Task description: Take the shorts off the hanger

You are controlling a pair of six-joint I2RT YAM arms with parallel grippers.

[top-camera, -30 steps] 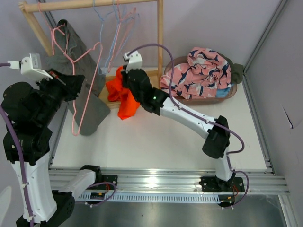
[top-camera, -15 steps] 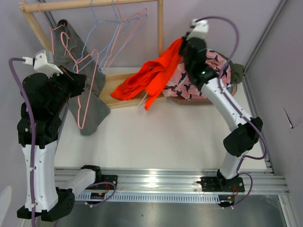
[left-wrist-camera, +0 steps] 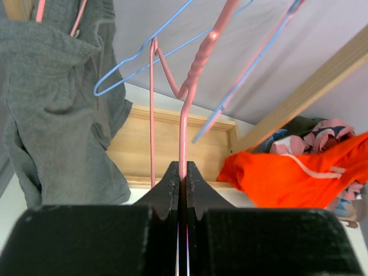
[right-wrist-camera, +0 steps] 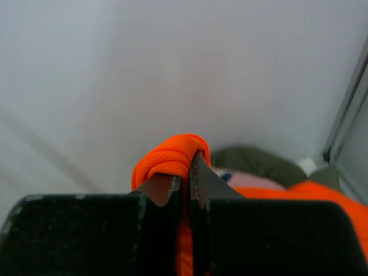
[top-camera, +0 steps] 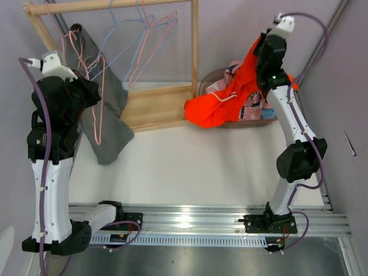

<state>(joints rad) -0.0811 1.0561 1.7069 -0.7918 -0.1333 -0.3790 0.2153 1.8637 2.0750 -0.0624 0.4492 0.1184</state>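
My right gripper is shut on the bright orange shorts and holds them high over the brown basket; the fabric wraps over one fingertip in the right wrist view. The orange shorts trail down over the basket's front left rim. My left gripper is shut on a pink wire hanger, bare and off the wooden rail. Grey shorts hang on another pink hanger at the left, also in the left wrist view. Pink floral shorts lie in the basket, mostly covered.
Several bare blue and pink hangers hang from the rail. The rack's wooden base lies at the back. A dark olive garment and the pink floral fabric show in the basket below my right gripper. A metal rail borders the right.
My right gripper has carried the orange shorts from the rack base up and to the right, over the basket. My left arm has lowered slightly, still holding the pink hanger.
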